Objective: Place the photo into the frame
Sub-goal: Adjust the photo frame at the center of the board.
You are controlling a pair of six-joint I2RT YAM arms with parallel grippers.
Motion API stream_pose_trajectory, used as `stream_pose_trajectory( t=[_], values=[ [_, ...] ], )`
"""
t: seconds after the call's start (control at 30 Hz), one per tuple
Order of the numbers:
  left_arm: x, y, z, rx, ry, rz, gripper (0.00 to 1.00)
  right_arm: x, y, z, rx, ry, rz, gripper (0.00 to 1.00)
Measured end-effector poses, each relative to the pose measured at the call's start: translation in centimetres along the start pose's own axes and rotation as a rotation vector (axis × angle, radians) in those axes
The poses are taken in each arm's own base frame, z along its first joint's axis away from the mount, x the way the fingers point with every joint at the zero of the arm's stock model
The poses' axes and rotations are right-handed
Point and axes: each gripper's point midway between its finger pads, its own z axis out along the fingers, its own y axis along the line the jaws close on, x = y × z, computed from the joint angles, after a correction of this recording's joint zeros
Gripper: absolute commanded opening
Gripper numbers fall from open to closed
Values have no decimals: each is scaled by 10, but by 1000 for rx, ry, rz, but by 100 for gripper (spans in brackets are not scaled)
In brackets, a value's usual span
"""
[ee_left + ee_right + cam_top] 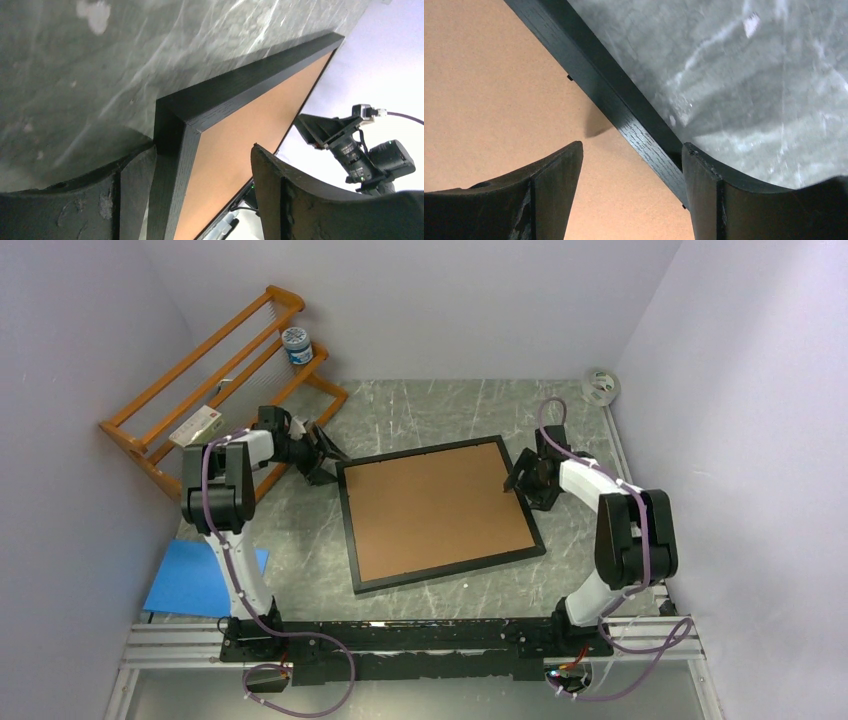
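Both sets of jaws were spread, pinching nothing. The left gripper [322,450] straddled the frame's [348,528] far corner, with 1 finger outside the black rail and 1 over the brown backing board [440,508]. The right gripper [522,475] straddled the opposite side rail likewise. I could not see the photo in any view; only the backing showed inside the frame. I judged a good grip needed each rail centred between its jaws, then both closing together. Beyond the right jaws' outer finger lay bare table [440,405]. Behind the left jaws the orange rack [215,370] stood near, so there was less room there.
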Motion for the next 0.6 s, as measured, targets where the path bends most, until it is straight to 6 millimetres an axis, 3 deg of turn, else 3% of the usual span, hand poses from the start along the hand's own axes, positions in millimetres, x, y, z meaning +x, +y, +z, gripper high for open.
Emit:
stream_pose_trajectory(
  t=[0.17, 0.3, 0.43, 0.5, 0.6],
  values=[
    [-5, -3, 7, -43, -14, 25, 79, 1, 0, -17, 30, -47, 23, 76],
    [-2, -1, 2, -102, -39, 46, 80, -13, 23, -43, -24, -127, 1, 75],
    [13, 5, -11, -151, -55, 65, 74, -15, 72, -63, -169, -177, -108, 68],
    [24, 7, -17, -155, -51, 64, 69, -1, 100, -66, -258, -157, -186, 61],
    [45, 13, -21, -141, -22, 57, 58, 39, 158, -68, -451, -62, -303, 52]
  ],
)
